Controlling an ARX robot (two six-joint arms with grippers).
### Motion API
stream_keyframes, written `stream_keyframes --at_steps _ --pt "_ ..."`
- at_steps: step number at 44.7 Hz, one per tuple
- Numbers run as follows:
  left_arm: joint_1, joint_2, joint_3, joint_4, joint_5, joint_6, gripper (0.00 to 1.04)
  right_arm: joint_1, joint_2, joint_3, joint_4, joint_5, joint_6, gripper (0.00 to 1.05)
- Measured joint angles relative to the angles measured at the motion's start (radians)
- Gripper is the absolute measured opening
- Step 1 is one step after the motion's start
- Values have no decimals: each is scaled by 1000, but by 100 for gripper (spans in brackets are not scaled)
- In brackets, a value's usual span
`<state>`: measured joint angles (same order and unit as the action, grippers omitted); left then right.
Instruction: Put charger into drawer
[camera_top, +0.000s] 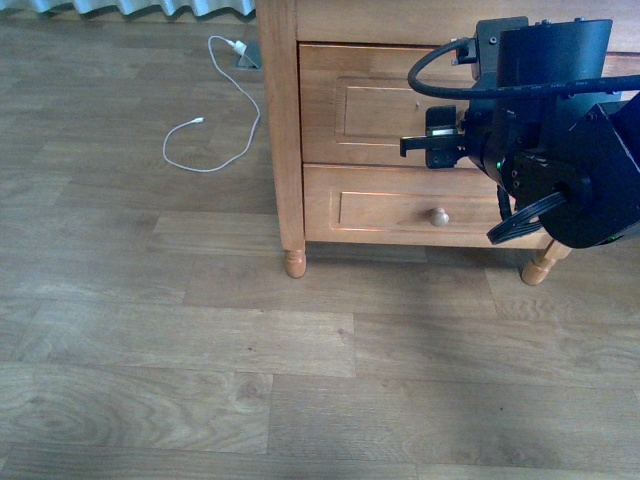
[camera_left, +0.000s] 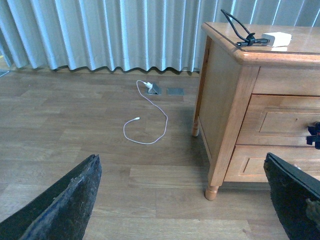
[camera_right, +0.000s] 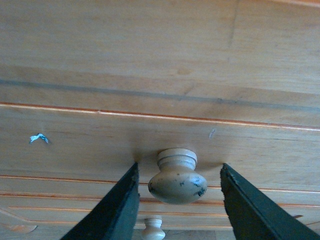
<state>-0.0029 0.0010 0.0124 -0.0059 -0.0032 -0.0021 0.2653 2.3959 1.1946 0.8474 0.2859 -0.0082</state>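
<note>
Right gripper (camera_right: 178, 170), on its arm entering from 3 o'clock, faces the drawer (camera_top: 370, 110). Jaws open astride its knob (camera_right: 176, 176), not touching. Left gripper (camera_left: 181, 160) wide open, empty.

We log a floor of grey-brown wood-grain planks (camera_top: 200, 380) spreading below and to the left of the right pincer (camera_top: 432, 140). Directly ahead of the pincer stands a honey-coloured wooden cabinet (camera_top: 280, 120) on turned, rounded feet (camera_top: 294, 263). Well left of the pincer, past the cabinet's side, a thin white cable (camera_top: 215, 135) loops over the planks near grey floor plates (camera_left: 175, 91). Pale blue-grey pleated curtains (camera_left: 100, 35) close the far wall; soft daylight glows through them.
</note>
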Motion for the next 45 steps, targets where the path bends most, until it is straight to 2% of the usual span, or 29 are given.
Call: stream_keyframes --at_steps 7,9,28,45 --pt "0 0 0 0 0 0 99 -1 0 -1 3 -1 -5 27" --pt "0 0 0 0 0 0 99 0 0 -1 3 -1 -6 24" --pt "0 0 0 0 0 0 99 -8 -27 -46 10 -36 -5 24" --pt "0 0 0 0 0 0 99 -1 -209 -295 -37 -96 82 23"
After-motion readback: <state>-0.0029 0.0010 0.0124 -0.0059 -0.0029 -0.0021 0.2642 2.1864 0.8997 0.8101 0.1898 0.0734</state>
